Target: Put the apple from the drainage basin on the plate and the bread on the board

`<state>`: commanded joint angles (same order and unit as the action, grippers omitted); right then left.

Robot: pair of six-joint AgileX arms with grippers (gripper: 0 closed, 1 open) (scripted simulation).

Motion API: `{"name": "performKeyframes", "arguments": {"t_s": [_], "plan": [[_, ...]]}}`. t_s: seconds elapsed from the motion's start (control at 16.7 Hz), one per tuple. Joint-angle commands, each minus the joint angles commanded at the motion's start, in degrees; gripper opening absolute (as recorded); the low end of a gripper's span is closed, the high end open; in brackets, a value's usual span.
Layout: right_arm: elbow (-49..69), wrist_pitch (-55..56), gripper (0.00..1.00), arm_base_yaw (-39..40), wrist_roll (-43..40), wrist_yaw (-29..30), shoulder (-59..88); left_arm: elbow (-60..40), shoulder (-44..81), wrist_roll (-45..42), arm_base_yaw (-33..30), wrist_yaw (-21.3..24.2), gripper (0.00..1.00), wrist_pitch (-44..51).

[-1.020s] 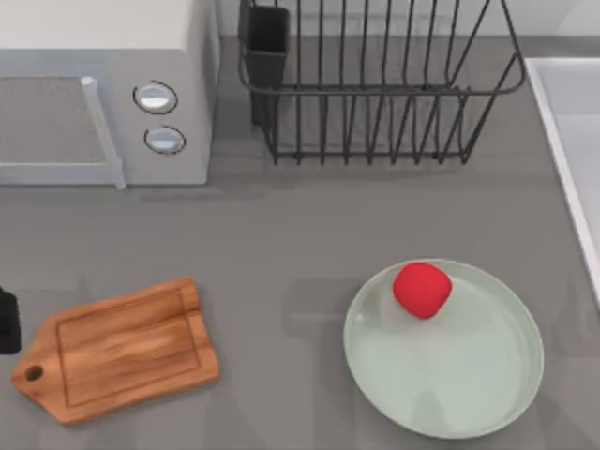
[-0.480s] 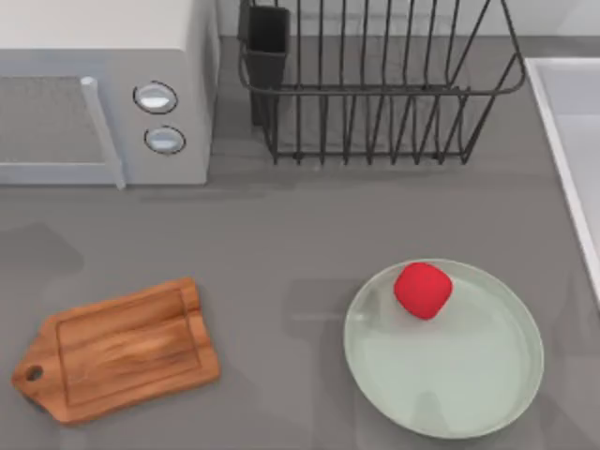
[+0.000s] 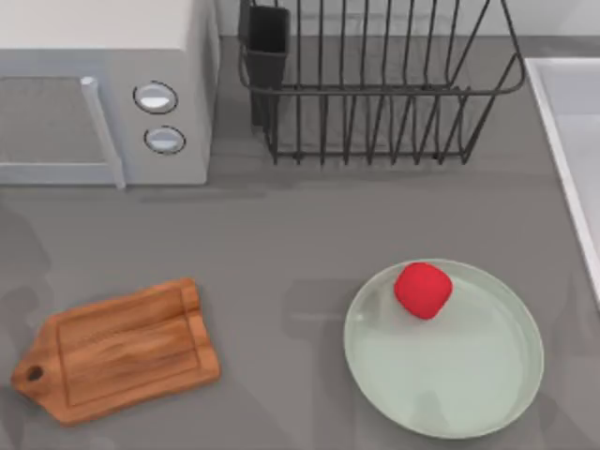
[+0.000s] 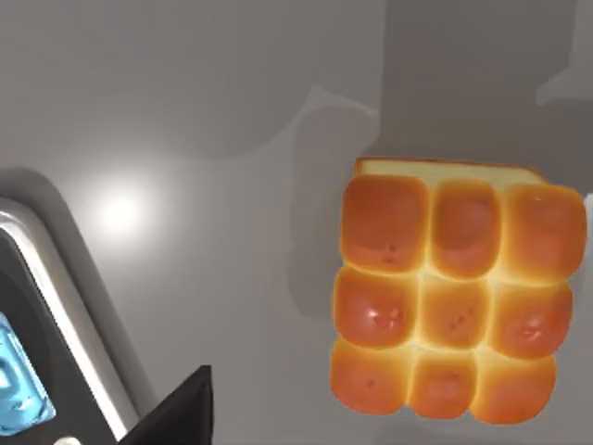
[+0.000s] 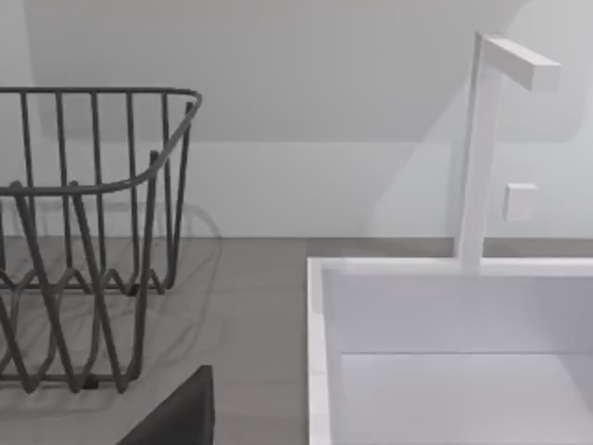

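Note:
The red apple (image 3: 423, 290) rests on the pale green plate (image 3: 469, 394), near its far-left rim. At the front left lies the wooden board (image 3: 117, 349), nothing on it. In the left wrist view the bread (image 4: 454, 297), a golden loaf scored into nine buns, sits flat on a grey surface, with a dark piece of my left gripper (image 4: 176, 417) some way off it. A dark piece of my right gripper (image 5: 176, 413) shows in the right wrist view, facing the white drainage basin (image 5: 445, 352).
A microwave (image 3: 103, 94) stands at the back left and a black wire dish rack (image 3: 375, 84) at the back middle. The basin's white rim (image 3: 567, 159) runs along the right edge, with a white tap (image 5: 482, 139) behind. A dark, silver-rimmed object (image 4: 37, 352) lies near the bread.
A dark part of my left arm at the top view's left edge has moved out of that view. Shadows on the left of the table have shifted. Apple, plate and board are unmoved.

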<state>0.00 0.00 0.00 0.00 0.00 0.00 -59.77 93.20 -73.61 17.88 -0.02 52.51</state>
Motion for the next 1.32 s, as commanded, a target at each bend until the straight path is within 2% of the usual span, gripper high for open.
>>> {"name": "performKeyframes", "arguments": {"t_s": [0.18,0.54,1.32], "plan": [[0.0,0.0,1.00,0.0,0.0,0.0,0.0,-2.8,4.1,-3.4,0.9,0.0,1.00,2.5],[0.0,0.0,1.00,0.0,0.0,0.0,0.0,-2.7,4.1,-3.5,0.6,0.0,1.00,2.4],[0.0,0.0,1.00,0.0,0.0,0.0,0.0,1.9,8.5,-3.6,0.8,0.0,1.00,-6.5]]}}
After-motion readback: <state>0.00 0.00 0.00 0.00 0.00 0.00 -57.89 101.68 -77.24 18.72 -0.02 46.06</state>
